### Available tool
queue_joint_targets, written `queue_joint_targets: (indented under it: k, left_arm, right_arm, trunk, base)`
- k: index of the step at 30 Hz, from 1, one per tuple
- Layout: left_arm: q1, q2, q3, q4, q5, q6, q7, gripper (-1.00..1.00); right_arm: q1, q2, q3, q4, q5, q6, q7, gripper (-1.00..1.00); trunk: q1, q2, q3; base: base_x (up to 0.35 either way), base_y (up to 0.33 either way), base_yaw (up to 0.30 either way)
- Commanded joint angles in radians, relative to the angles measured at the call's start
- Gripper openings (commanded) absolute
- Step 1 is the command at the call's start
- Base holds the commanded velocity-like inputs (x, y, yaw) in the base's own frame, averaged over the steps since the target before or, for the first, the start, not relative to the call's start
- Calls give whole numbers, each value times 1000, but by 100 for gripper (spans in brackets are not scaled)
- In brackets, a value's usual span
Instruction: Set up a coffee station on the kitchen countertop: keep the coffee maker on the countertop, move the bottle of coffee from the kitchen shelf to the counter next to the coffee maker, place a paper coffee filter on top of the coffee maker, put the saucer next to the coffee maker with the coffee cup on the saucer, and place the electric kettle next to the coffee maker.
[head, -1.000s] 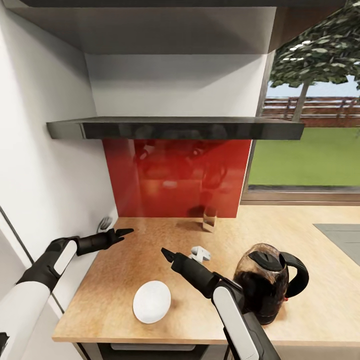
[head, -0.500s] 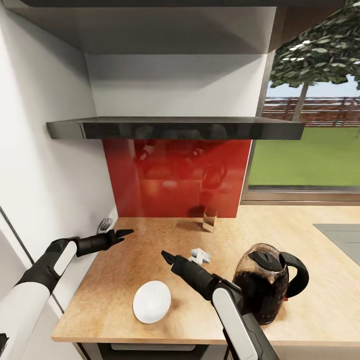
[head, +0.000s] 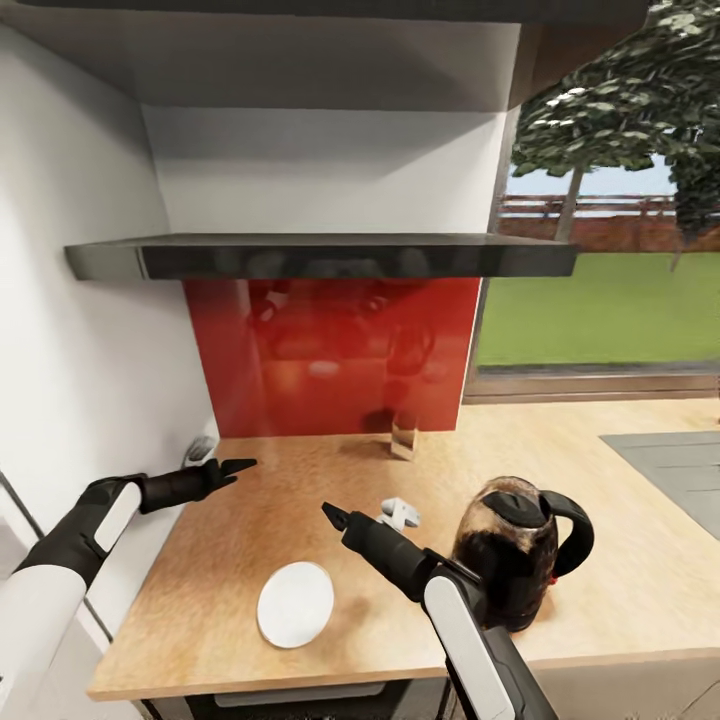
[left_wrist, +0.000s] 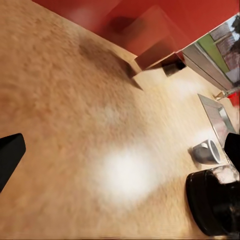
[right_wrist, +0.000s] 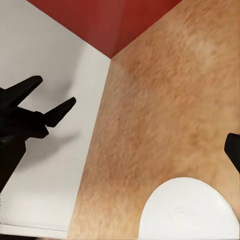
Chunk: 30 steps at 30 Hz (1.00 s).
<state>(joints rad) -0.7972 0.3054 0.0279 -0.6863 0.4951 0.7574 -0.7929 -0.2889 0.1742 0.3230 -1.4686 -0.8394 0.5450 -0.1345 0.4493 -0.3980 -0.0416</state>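
Kettle (head: 515, 552): clear glass, dark liquid, black lid and handle, on your worktop (head: 300, 500) near the front edge, touching the right forearm. White saucer (head: 295, 603) lies left of it, cup (head: 400, 513) behind. Both grippers, left (head: 240, 465) and right (head: 328, 512), hover apart with jaws parted, holding nothing. Red backsplash (head: 330, 350) under the dark shelf (head: 320, 257)
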Motion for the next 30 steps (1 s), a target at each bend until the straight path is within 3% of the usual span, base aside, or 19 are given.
queue_joint_targets:
  k: [1,17,22,30]
  left_arm:
    - [0,26,3,0,0,5,-2,100]
    - [9,24,3,2,-1,5,-2,100]
    - [52,24,3,-1,0,5,-2,100]
    - [68,24,3,-1,0,5,-2,100]
  right_arm:
    - [-1,0,1,-1,-11,3,-10,100]
    - [-1,0,1,53,-10,3,-10,100]
    - [2,0,2,85,-12,1,-10,100]
    - [8,0,2,92,-13,-2,-11,100]
  trunk:
    - [1,-2,-3]
    - [1,-2,-3]
    - [1,-2,-3]
    - [1,-2,-3]
  base:
    - [-87,209,-26]
    - [-14,31,-37]
    - [0,0,-41]
    - [-12,0,-4]
